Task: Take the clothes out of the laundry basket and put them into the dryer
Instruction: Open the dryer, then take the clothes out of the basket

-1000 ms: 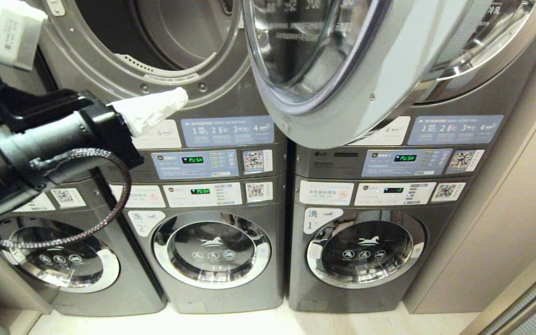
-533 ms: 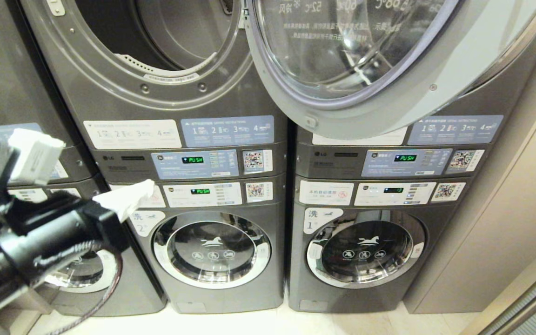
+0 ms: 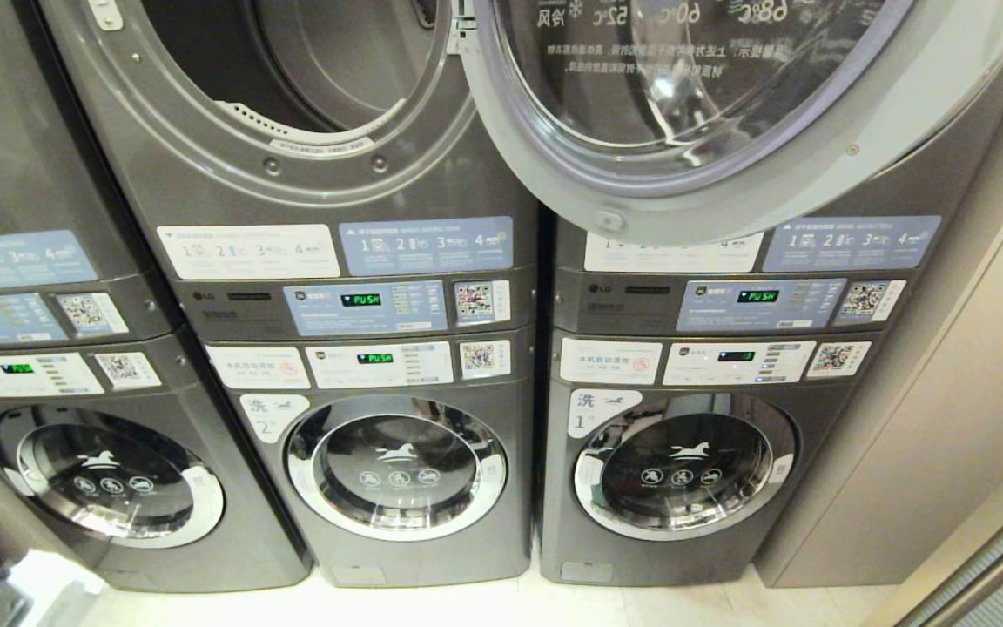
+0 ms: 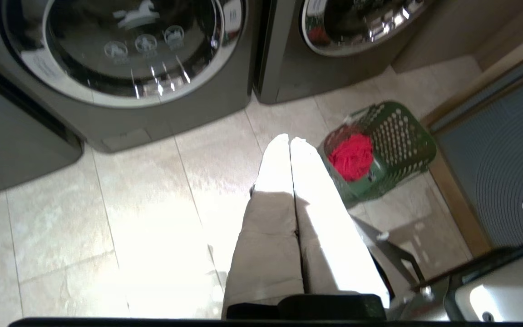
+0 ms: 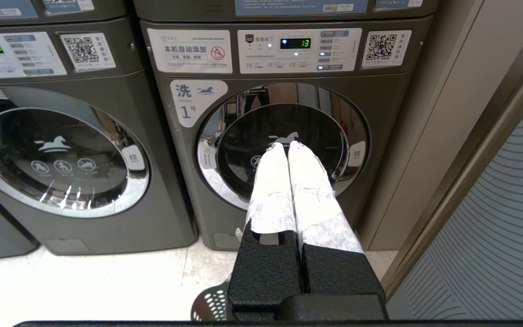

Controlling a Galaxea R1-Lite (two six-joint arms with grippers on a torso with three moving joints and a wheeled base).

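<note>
The right gripper points at the round glass door of a grey washing machine, its white-wrapped jaws pressed together with nothing between them. The machine carries a label with the number 1 and a lit green display. A second washing machine stands just beside it. A sliver of the green laundry basket shows on the pale tiled floor.

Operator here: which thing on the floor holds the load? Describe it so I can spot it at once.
Look at the tiled floor in front of the lower machines, toward the right-hand one. There stands the laundry basket, beside the left pincer. It is dark green with round holes in its walls, and the red clothes lie inside it.
</note>
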